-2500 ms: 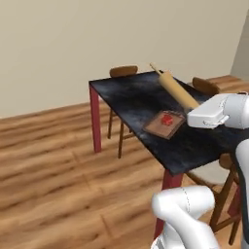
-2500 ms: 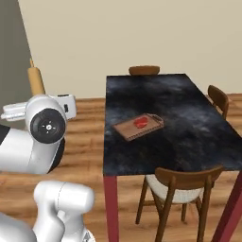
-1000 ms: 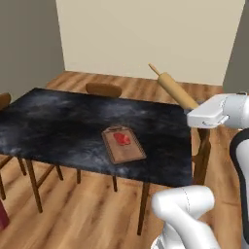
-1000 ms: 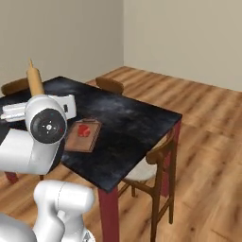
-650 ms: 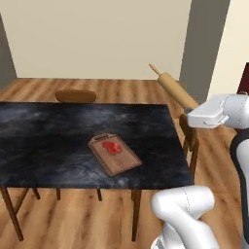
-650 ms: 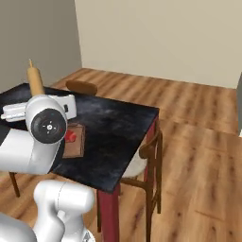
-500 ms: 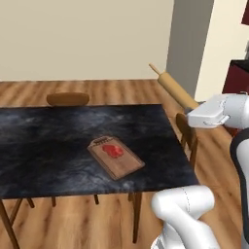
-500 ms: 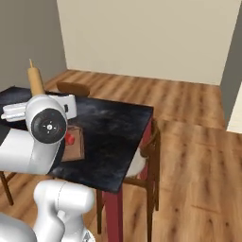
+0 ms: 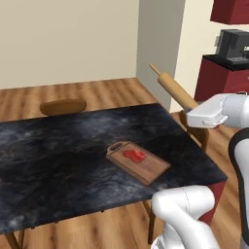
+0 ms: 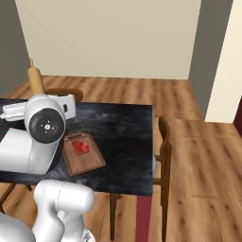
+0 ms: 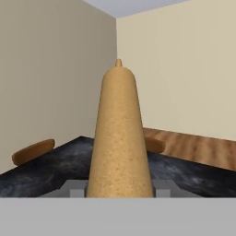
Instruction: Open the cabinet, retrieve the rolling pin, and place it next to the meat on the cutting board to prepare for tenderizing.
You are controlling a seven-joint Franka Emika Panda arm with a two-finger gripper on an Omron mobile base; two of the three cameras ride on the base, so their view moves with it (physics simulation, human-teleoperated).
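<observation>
My gripper (image 9: 192, 106) is shut on the rolling pin (image 9: 172, 89), a tan wooden cylinder that sticks up and away from the hand above the table's right end. In the hand view the rolling pin (image 11: 119, 138) rises between the fingertips (image 11: 76, 187). The rolling pin (image 10: 35, 80) also juts up behind the arm on the left. Below and left of the gripper, the brown cutting board (image 9: 151, 168) lies on the black table (image 9: 58, 160) with the red meat (image 9: 134, 155) on its far-left part. The same cutting board (image 10: 89, 161) and meat (image 10: 81, 147) sit beside my arm. A dark-red cabinet (image 9: 232, 9) shows at the top right, its door cut off.
Wooden chairs stand at the table's far side (image 9: 62, 106) and right end (image 9: 195, 134); the end chair (image 10: 163, 142) is tucked in. A coffee machine (image 9: 234, 44) sits on a red counter (image 9: 220, 80) at the right. A wood floor (image 10: 208, 179) lies to the right.
The whole view has swung as the base drove round the table; the board now lies closer in front. The rolling pin stays gripped, unchanged relative to the hand.
</observation>
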